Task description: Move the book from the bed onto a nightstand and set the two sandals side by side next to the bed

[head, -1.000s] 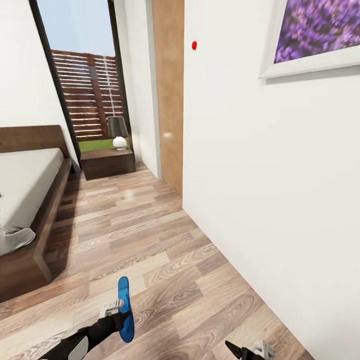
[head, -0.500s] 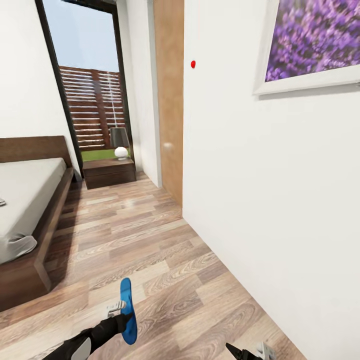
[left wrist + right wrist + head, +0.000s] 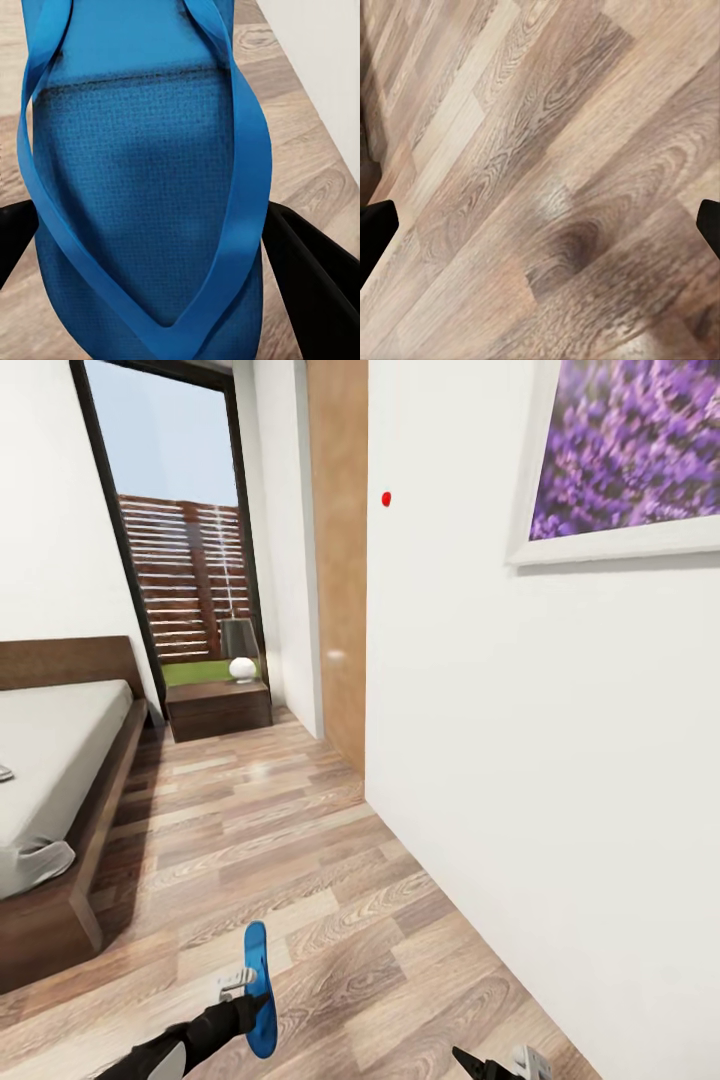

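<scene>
Above floor [image 3: 300, 830]: one sandal [image 3: 258, 988] (left hand [image 3: 243, 992], seemingly clamped).

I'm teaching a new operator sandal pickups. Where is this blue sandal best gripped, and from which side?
As here: across the flat sole, behind the thong straps, coming in from the heel end. The left claw pinches the sandal that way, and its thin, stiff sole juts forward without sagging.

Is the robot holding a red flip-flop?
No, the flip-flop in the left end effector is bright blue, with blue straps, held above the wood floor.
</scene>
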{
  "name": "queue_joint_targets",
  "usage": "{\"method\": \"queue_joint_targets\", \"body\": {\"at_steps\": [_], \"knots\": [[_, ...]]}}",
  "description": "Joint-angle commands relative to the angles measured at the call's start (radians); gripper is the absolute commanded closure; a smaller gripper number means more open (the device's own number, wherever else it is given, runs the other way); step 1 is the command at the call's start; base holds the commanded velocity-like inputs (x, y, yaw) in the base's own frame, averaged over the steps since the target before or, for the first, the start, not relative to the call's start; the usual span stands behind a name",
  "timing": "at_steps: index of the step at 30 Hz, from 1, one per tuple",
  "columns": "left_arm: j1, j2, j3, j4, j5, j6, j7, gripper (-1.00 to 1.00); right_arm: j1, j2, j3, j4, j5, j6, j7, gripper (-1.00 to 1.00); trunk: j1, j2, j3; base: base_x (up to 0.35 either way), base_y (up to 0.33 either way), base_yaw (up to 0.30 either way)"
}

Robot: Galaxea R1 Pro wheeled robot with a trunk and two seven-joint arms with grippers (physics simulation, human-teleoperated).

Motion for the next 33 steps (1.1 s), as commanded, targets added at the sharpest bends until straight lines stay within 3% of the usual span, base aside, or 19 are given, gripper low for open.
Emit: {"method": "queue_joint_targets", "body": {"at_steps": [1, 11, 20, 31, 32, 33], "knots": [[0.0, 0.001, -0.009, 0.002, 0.005, -0.006, -0.002, 1.0, -0.001, 0.0, 0.001, 0.002, -0.001, -0.001, 0.003, -1.0, -0.004, 0.007, 0.002, 0.0, 0.0, 0.0], [-0.001, -0.001, -0.009, 0.013, -0.003, -0.022, 0.001, 1.0, -0.001, -0.001, 0.001, 0.004, -0.001, -0.002, 0.004, -1.0, -0.042, 0.077, 0.034, 0.0, 0.0, 0.0], [0.0, -0.018, -0.009, 0.035, -0.003, -0.056, 0.003, 1.0, -0.001, -0.001, 0.002, 0.003, 0.0, -0.001, 0.007, -1.0, -0.077, 0.14, 0.062, 0.0, 0.0, 0.001], [0.0, -0.02, -0.009, 0.037, -0.004, -0.068, 0.006, 1.0, -0.001, 0.0, 0.002, 0.003, 0.0, -0.001, 0.006, -1.0, -0.119, 0.217, 0.095, 0.0, 0.0, 0.228], [0.0, -0.02, -0.009, 0.037, -0.004, -0.081, 0.015, 1.0, -0.001, 0.0, 0.002, 0.003, 0.0, -0.001, 0.006, -1.0, -0.123, 0.224, 0.098, 0.0, 0.0, 0.284], [0.0, -0.02, -0.009, 0.046, -0.007, -0.129, 0.07, 1.0, -0.001, -0.001, 0.002, 0.003, 0.001, -0.001, 0.005, -1.0, -0.127, 0.231, 0.101, 0.0, 0.0, 0.286]]}}
